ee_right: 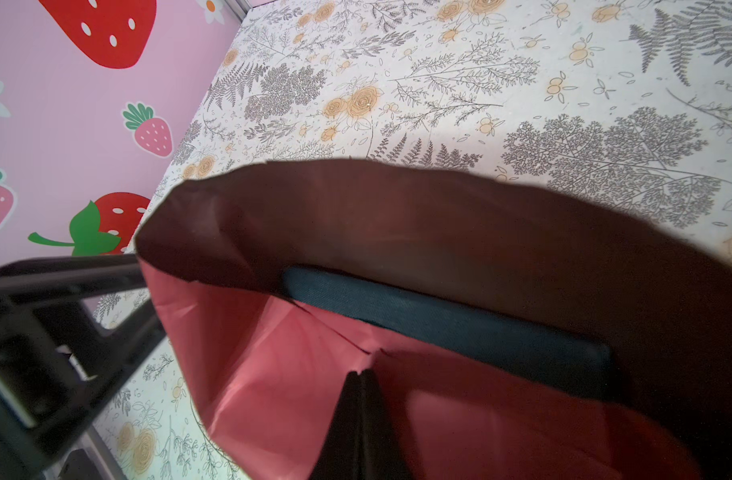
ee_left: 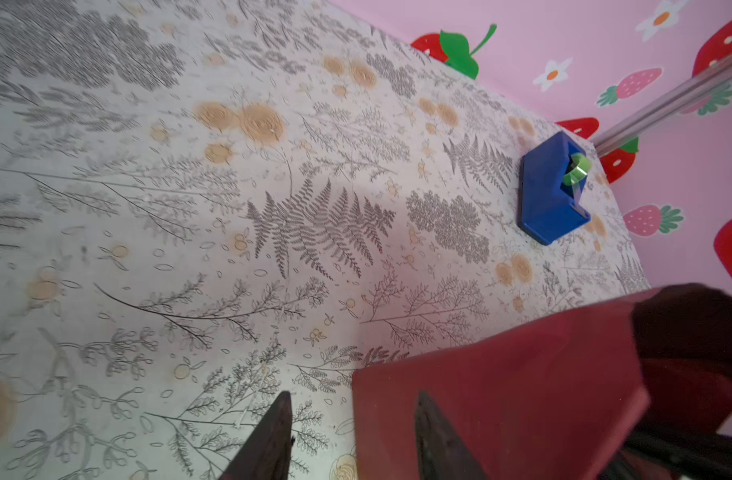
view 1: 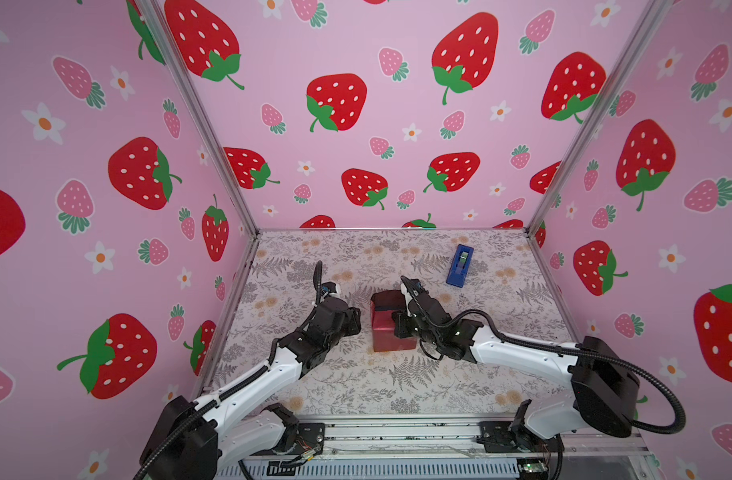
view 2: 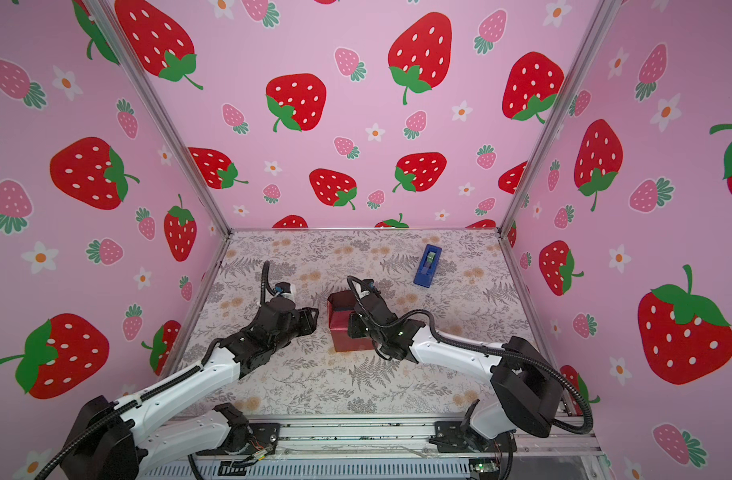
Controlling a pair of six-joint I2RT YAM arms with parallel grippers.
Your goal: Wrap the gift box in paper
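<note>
Robot test booth: strawberry-print walls (view 1: 297,50), aluminium frame (view 1: 196,108), floral tabletop (view 1: 356,386).

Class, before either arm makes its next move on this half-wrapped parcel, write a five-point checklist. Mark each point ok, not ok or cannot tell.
1. Left claw free: ok. Its jaws are apart with nothing gripped, beside the paper.
2. Right claw on the wrap: ok. It is shut, with its tips at a crease in the paper.
3. Right claw actually pinching the paper: cannot tell.
4. Gift box fully covered: not ok. A dark strip shows below the upright flap.
5. Tape dispenser out of the way: ok. It stands apart from the parcel, toward the far right of the table.
</note>
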